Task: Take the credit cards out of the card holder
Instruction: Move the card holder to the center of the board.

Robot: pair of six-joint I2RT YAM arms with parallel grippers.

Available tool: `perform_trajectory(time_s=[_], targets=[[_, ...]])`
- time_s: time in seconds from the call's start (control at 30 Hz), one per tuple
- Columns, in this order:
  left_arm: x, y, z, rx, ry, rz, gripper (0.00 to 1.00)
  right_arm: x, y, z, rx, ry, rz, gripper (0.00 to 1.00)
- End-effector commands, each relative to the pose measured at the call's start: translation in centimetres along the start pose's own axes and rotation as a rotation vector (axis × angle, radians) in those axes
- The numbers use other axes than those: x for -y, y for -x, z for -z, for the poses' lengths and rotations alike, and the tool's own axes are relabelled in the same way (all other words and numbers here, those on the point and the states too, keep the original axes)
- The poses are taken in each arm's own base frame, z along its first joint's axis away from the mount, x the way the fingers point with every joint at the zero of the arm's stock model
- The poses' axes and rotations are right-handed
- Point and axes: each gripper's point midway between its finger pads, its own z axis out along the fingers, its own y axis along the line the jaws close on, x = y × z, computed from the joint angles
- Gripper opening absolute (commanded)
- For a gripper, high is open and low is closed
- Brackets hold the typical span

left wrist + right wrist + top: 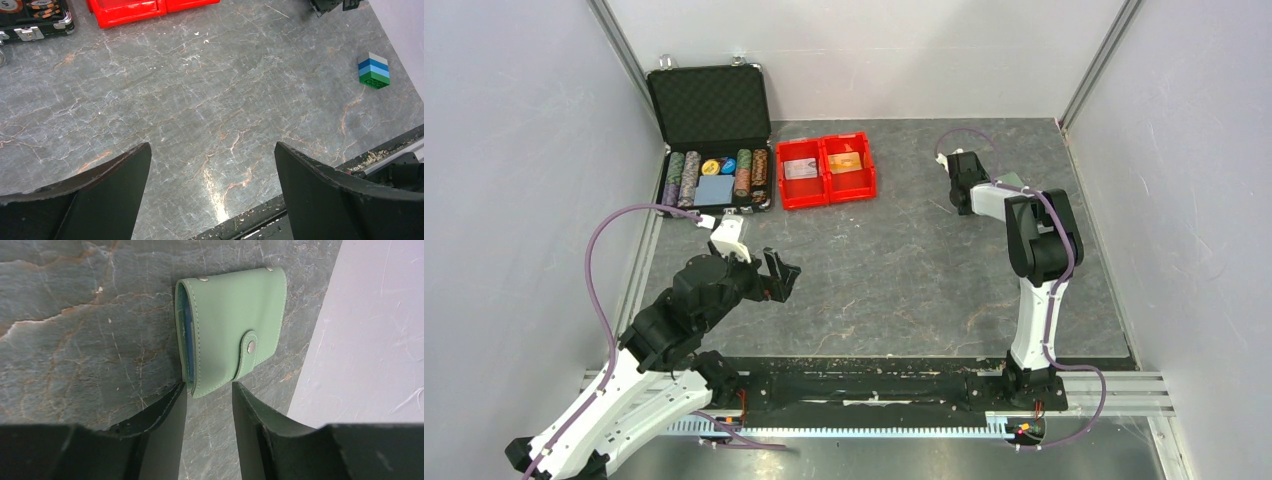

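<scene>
Scene: two robot arms are working over a grey marbled counter [894, 270] enclosed by pale walls.
Card holder: the green card holder [235, 320] is lying closed with its strap snapped. It is sitting in the upper middle of the right wrist view, just beside the pale wall [360, 340].
Credit cards: the whitish card [801, 169] and the orange card [846, 162] are sitting in the red bin [829, 201], in the upper middle of the top view. There is one in each compartment, well apart from the holder.
Right fingers: the right fingers [209, 390] are standing partly parted, with the holder's near corner showing between their tips. They are closing in on it, not yet pinching it.
Left fingers: the left fingers [779, 273] are hanging wide apart over bare counter at the lower left of the top view, holding nothing.
Step in hand: the removal is not finished, since the right fingers are only now closing in on the still closed holder. A blue pocket edge is showing along the holder's left side, but whether any card is sitting inside is hidden.
Next move: the right fingers are probably needing to finish closing on the holder and grip it. If a card is hiding inside, the snap needs undoing after that, with the left fingers coming across to steady the holder.
</scene>
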Motion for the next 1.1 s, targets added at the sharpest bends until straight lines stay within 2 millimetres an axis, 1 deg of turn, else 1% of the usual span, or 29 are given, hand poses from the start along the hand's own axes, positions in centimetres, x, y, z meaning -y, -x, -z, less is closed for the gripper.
perform_trajectory(time_s=[0.0,0.2,0.33,0.4,0.57,0.67,0.77,0.87,1.07], targets=[[-0.3,0.6,0.0,0.025,0.008,-0.057,1.0,-0.4,1.2,-0.9,0.043,0.039,-0.018,0.42],[-0.2,0.5,-0.2,0.017,0.003,-0.063,1.0,-0.8,1.5,-1.3,0.042,0.057,-0.01,0.41],[-0.2,0.4,-0.4,0.008,0.007,-0.066,1.0,-0.7,1.6,-1.7,0.034,0.06,-0.013,0.38],[-0.3,0.4,-0.4,0.009,0.011,-0.065,1.0,-0.8,1.6,-1.7,0.033,0.072,-0.014,0.35],[-0.4,0.4,-0.3,0.013,0.015,-0.064,1.0,-1.0,1.3,-2.1,0.034,0.092,-0.02,0.23],[-0.5,0.4,-0.5,0.011,0.025,-0.064,1.0,-1.1,1.1,-2.3,0.027,0.096,-0.011,0.11],[-0.4,0.1,-0.7,-0.003,0.021,-0.067,1.0,-1.3,1.1,-1.9,0.036,0.115,-0.021,0.0],[-0.1,0.1,-0.8,-0.012,0.008,-0.068,1.0,-1.4,1.0,-1.0,0.057,0.143,-0.034,0.0],[-0.4,0.2,-0.6,0.002,0.018,-0.064,1.0,-1.5,1.0,0.1,0.075,0.18,-0.06,0.0]])
